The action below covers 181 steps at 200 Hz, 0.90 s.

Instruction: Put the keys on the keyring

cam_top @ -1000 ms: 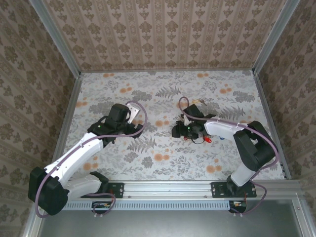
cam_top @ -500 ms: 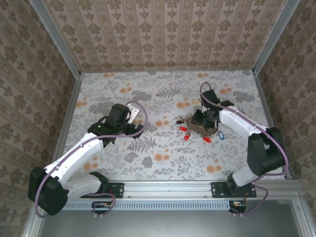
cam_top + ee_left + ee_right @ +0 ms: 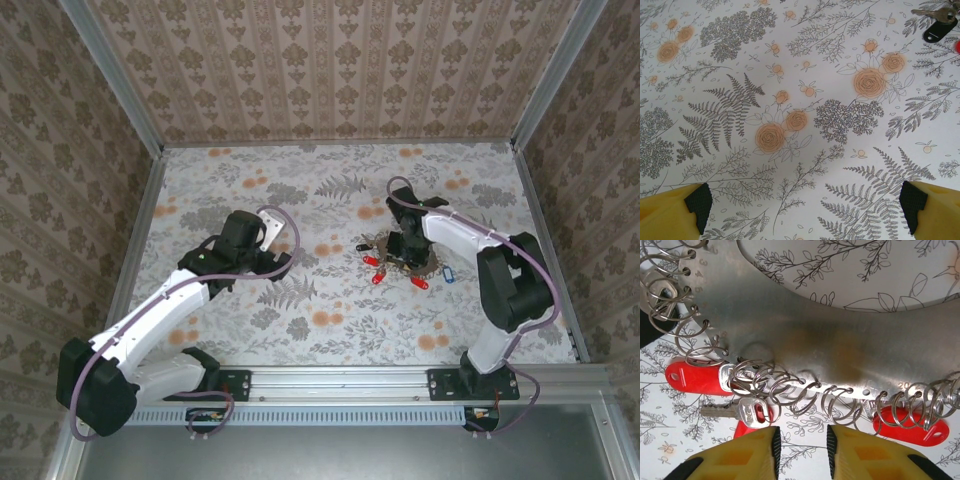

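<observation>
Above the keyring, I fear my barely parted, empty right gripper snagging several rings and dragging the keys.

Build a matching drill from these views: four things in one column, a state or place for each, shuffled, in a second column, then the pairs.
Column one
1. left gripper
2. right gripper
3. black tag
4. keyring

Column two
A. flat metal band edged with wire rings
B. fingers wide apart above floral cloth
C. lying right beside a silvery key
D. fingers only a narrow gap apart

Pairs: 1-B, 2-D, 3-C, 4-A
</observation>
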{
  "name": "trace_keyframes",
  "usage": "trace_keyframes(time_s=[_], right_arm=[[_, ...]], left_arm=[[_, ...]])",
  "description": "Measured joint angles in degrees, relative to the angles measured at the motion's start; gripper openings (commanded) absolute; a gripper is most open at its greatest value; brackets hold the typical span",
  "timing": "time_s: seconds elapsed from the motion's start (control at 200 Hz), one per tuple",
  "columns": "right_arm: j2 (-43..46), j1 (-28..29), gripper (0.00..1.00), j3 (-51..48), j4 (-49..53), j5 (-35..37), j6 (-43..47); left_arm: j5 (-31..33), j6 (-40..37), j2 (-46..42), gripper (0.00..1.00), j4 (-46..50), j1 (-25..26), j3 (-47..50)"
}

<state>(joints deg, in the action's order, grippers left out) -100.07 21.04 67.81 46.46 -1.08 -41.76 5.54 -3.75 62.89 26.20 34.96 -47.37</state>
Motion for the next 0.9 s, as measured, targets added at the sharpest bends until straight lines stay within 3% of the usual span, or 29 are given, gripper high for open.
trace_keyframes(time_s=[0.495,0.905], right_arm=[[-5.8,1.7,0.31,3.7,2.0,2.4,-5.0],[-7.6,1.7,0.16,4.1,2.3,4.0,-6.4]], left_arm=[[-0.2,-0.4,0.0,1.00,0.0,0.4,0.0],[-0.2,-0.4,0.0,1.00,0.0,1.0,0.0]])
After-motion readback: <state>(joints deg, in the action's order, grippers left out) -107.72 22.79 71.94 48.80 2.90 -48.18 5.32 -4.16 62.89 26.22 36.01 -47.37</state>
